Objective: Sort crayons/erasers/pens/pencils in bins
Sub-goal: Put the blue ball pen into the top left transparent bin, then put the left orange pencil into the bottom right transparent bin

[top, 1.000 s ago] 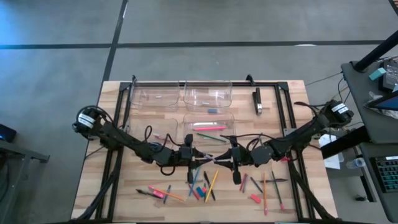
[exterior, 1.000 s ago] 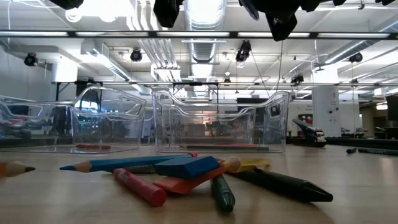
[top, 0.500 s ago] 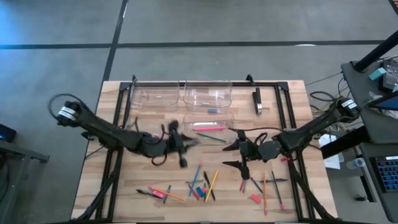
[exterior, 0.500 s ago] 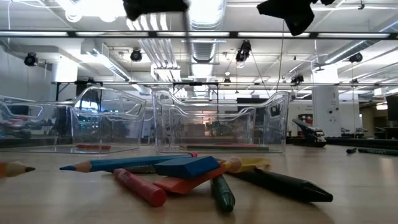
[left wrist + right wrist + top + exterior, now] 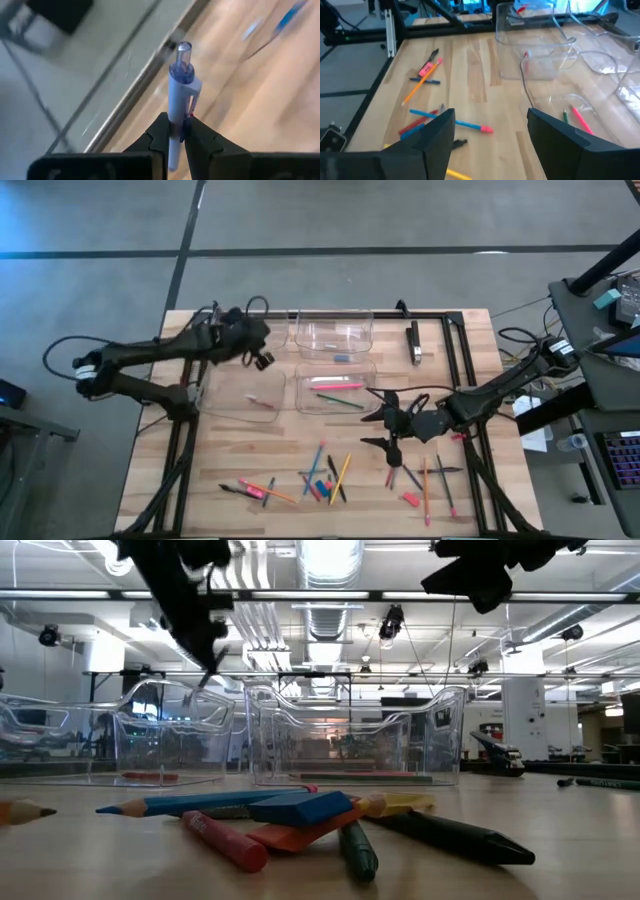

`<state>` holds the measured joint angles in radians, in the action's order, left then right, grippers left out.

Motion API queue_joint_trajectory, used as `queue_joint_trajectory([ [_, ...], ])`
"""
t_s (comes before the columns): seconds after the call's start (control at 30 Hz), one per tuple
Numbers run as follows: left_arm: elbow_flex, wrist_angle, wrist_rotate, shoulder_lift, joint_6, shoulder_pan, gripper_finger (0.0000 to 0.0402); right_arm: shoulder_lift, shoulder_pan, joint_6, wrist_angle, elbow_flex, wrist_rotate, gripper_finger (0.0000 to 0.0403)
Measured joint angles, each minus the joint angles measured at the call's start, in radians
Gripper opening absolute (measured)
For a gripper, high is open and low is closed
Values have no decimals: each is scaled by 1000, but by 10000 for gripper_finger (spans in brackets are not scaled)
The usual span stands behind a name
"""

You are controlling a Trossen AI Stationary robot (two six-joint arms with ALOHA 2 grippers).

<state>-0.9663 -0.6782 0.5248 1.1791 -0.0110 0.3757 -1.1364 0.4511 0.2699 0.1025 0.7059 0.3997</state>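
**Left arm carries a pen over the far-left bin; right arm hovers open-handed**

The left gripper [image 5: 262, 360] is up at the far left of the table [image 5: 210, 480], above the far-left bin [image 5: 245, 333]. Its fingers [image 5: 160, 135] are pinched tight on a pale, blue-tipped pen [image 5: 178, 100], which sticks out beyond the fingertips. From table height the same gripper [image 5: 205, 670] hangs above the bins on the left.

The right gripper [image 5: 386, 425] sits near the middle of the table, just beside the near-right bin [image 5: 335, 388], on its right near corner. Its fingers [image 5: 555, 135] stand wide apart with nothing between them.

The four clear bins sit in two rows of two. The far-right bin [image 5: 335, 335] holds a small blue piece; I cannot tell what it is. The near-right bin has a pink pencil [image 5: 338, 384] and a green one [image 5: 343, 404] lying in it. The near-left bin [image 5: 245, 395] holds one short pink stick [image 5: 262, 401], probably a crayon.

The unsorted things lie along the near side of the table. In the middle is a loose heap with a blue pencil [image 5: 190, 802], a blue eraser [image 5: 300, 808], a red crayon [image 5: 225, 840], and a black pen [image 5: 460, 835]. To the left are an orange pencil [image 5: 275, 493] and a pink eraser [image 5: 250, 488]. To the right, near the right gripper, lie an orange pencil [image 5: 425, 480], a dark pen [image 5: 411, 477] and a pink eraser [image 5: 410, 500].

A black-and-silver bar [image 5: 413, 342] rests on the table at the far right.
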Motion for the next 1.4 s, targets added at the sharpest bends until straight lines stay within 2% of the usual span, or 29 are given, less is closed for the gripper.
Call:
queue_joint_trajectory([
  [0.13, 6, -18, -12, 64, -70, 107, 43, 0, 0, -21, -2, 0, 12, 236],
  [0.27, -1, -18, -11, 117, -131, 149, 98, 3, 0, -57, -14, 0, 15, 237],
  [0.43, -4, -22, 44, 149, -189, 156, 168, 3, 0, -114, -25, 0, 22, 237],
  [0.53, -20, -53, 61, 138, -189, 153, 196, 9, 0, -143, -33, 0, 23, 237],
  [0.67, -96, -156, -31, 85, -160, 89, 210, 32, 0, -148, -81, 0, 23, 237],
  [0.77, -151, -212, -90, 34, -130, -31, 211, 59, 0, -133, -123, 0, 23, 237],
  [0.9, -198, -273, -75, -24, -95, -284, 212, 82, 0, -111, -152, 0, 22, 237],
  [1.07, -246, -312, -31, -10, 168, -637, 212, 90, 11, -72, -151, 0, 20, 237],
  [1.27, -291, -313, -18, 143, 496, -995, 212, 89, 39, -20, -147, 0, 20, 237],
  [1.4, -315, -289, -25, 284, 662, -1129, 212, 88, 62, 7, -136, 0, 20, 237],
])
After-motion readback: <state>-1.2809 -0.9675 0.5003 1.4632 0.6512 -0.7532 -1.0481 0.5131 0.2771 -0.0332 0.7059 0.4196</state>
